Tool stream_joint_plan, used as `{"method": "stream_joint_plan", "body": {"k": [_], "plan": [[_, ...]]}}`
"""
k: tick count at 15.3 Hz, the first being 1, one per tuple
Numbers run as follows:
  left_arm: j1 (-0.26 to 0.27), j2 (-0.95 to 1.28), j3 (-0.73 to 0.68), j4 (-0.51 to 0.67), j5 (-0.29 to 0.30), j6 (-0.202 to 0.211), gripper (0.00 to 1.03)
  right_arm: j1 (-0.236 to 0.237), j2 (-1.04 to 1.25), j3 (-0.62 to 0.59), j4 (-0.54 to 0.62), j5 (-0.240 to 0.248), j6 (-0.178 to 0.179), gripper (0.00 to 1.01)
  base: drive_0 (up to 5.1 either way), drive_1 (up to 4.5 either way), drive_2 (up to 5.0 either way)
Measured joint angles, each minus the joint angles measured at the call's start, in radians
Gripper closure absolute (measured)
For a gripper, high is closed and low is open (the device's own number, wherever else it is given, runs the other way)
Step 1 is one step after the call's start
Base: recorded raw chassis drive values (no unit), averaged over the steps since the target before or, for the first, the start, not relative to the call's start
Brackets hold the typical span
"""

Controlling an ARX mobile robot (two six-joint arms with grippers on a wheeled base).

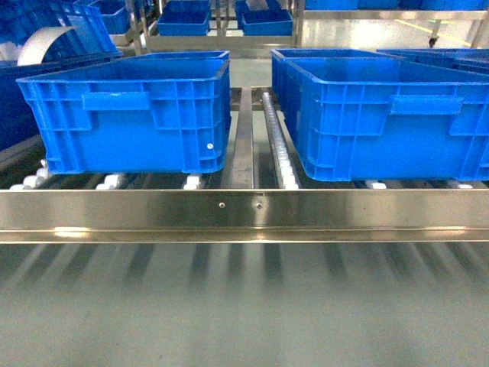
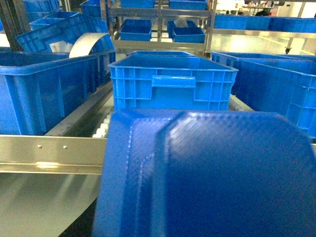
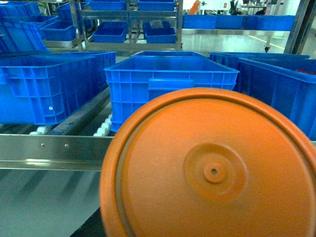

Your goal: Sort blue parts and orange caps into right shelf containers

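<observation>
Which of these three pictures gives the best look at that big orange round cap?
The right wrist view. The orange cap fills its lower half, close to the camera, showing its raised rim and a small centre hole. The head view shows only blue crates on the roller shelf, with no cap; the left wrist view shows a blue part instead.

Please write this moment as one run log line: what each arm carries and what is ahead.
left arm: blue part | right arm: orange cap | ahead: blue crates on roller shelf | pincers: hidden
</observation>
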Motion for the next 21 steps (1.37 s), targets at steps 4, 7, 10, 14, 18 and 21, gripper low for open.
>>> {"method": "stream_joint_plan", "body": {"k": [4,7,10,14,18,21], "plan": [[0.000,0.000,0.000,0.001,0.000,0.000,0.61,0.000,0.000,0.000,0.001,0.000,0.000,0.57,0.0,0.00,0.0],[0.000,0.000,0.000,0.000,0.000,0.000,0.61,0.000,0.000,0.000,0.001,0.000,0.000,0.57,0.0,0.00,0.0],[0.000,0.000,0.000,0.002,0.000,0.000,0.61,0.000,0.000,0.000,0.003,0.000,0.000,0.57,0.0,0.00,0.0],[0.000,0.000,0.000,0.001,0.000,0.000,0.61,0.000,0.000,0.000,0.001,0.000,0.000,0.57,0.1,3.30,-3.1],[0.000,0.000,0.000,-0.001,0.000,0.000,0.61,0.000,0.000,0.000,0.002,0.000,0.000,0.57,0.1,4.39,-4.2],[0.000,0.000,0.000,0.003,0.000,0.000,0.61,0.000,0.000,0.000,0.003,0.000,0.000,0.57,0.1,4.39,-4.2]]}}
